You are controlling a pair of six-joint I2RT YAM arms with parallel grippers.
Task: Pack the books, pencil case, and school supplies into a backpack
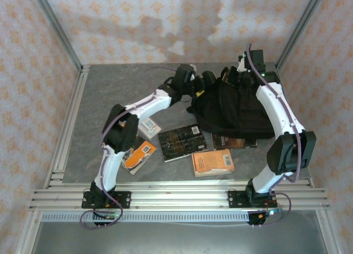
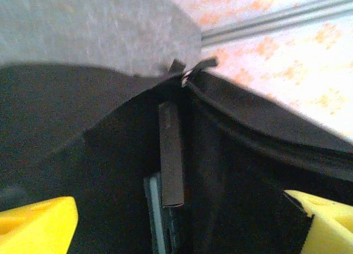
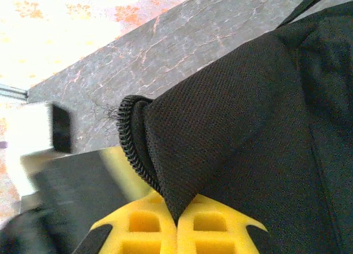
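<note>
The black backpack (image 1: 231,107) lies at the back right, its mouth facing left. My left gripper (image 2: 182,226) hangs open at that mouth, yellow fingertips (image 2: 38,223) wide apart with nothing between them. Deeper in the bag stand a grey flat box (image 2: 171,154) and a teal-edged item (image 2: 154,210). My right gripper (image 3: 176,221) is shut on a fold of the backpack's black mesh (image 3: 220,127) beside the zip. On the table lie books: orange-and-white (image 1: 138,154), black (image 1: 182,142), dark brown (image 1: 234,141), plain orange (image 1: 212,162). The pencil case is out of view.
A small pale printed packet (image 1: 148,125) lies under the left arm's elbow. Aluminium rails (image 1: 176,197) run along the near edge and the left side (image 1: 69,127). Patterned walls close in the back and sides.
</note>
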